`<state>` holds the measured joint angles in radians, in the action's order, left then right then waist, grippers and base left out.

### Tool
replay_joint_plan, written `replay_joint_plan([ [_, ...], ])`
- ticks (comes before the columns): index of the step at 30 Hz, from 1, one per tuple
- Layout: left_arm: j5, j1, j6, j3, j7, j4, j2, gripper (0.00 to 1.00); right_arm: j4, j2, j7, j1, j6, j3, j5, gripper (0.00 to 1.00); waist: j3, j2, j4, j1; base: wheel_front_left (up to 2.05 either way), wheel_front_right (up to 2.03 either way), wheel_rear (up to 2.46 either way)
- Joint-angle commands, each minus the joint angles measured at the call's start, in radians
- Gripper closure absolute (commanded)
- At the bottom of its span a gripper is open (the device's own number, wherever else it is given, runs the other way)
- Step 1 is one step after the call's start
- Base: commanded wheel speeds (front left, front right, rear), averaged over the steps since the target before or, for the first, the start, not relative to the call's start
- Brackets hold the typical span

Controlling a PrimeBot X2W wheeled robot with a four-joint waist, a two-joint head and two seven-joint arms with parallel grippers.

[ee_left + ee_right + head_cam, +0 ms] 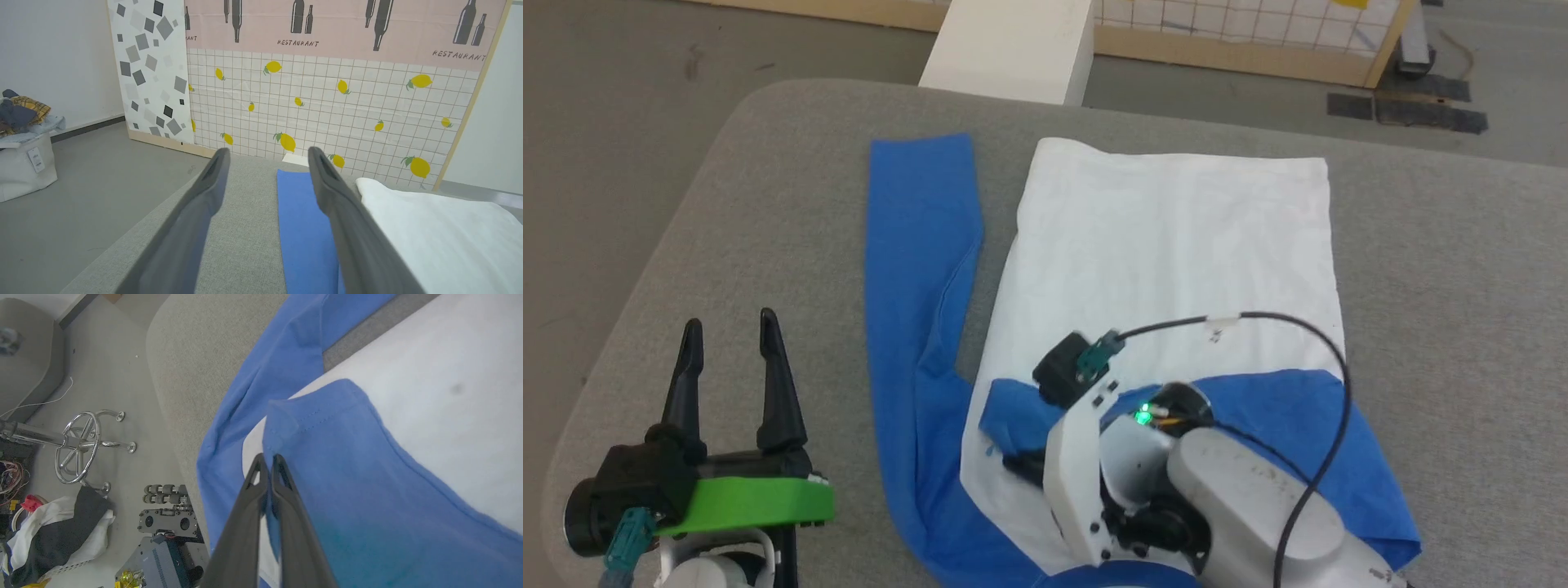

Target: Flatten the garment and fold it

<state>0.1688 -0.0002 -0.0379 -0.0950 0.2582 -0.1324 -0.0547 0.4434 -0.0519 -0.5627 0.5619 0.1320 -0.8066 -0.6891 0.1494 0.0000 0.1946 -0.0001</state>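
The garment (1176, 245) lies on the grey table (1445, 269), white body spread flat with its hem toward the far edge. One blue sleeve (915, 269) runs straight along its left side. The other blue sleeve (1282, 408) is folded across the near part of the white body. My right gripper (267, 457) is shut, pinching the edge of that folded sleeve (367, 498) close to its cuff; my pale right wrist (1127, 457) covers it in the head view. My left gripper (731, 327) stands open over bare table, left of the straight sleeve (302, 228).
A white block (1013, 41) stands just past the table's far edge, with a patterned screen (327, 81) behind it. A basket of clothes (24, 163) sits on the floor at the left. A chrome stool base (77, 445) and a clothes pile (53, 531) lie off the table.
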Motion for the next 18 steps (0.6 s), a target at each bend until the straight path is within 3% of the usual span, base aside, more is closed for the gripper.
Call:
replay_joint_plan([
  [1,0.007,-0.014,0.004,0.002,0.004,0.006,0.004,0.00,0.020,0.001,0.005,0.010,-0.001,-0.023,-0.021,1.00,0.010,0.0000,0.011,0.0001,0.00,0.00,0.00],
  [3,0.009,-0.015,0.005,0.004,0.004,0.009,0.004,0.00,0.053,0.001,-0.003,0.016,-0.001,-0.058,-0.037,1.00,0.012,0.0000,0.013,0.0001,0.00,0.00,0.00],
  [5,0.010,-0.015,0.008,0.005,0.004,0.012,0.004,0.00,0.060,0.001,-0.009,0.019,-0.001,-0.079,-0.081,0.00,0.011,0.0000,0.011,0.0001,0.00,0.00,0.00],
  [11,0.006,-0.003,0.008,-0.003,0.004,0.023,0.004,0.00,-0.001,0.002,0.080,0.082,-0.001,-0.030,-0.224,0.00,-0.013,0.0000,-0.014,0.0001,0.00,0.00,0.00],
  [18,0.013,0.014,0.006,-0.018,0.004,0.049,0.001,0.00,-0.033,-0.008,0.253,0.168,-0.001,0.213,-0.233,0.00,-0.050,0.0000,-0.065,0.0001,0.00,0.00,0.00],
])
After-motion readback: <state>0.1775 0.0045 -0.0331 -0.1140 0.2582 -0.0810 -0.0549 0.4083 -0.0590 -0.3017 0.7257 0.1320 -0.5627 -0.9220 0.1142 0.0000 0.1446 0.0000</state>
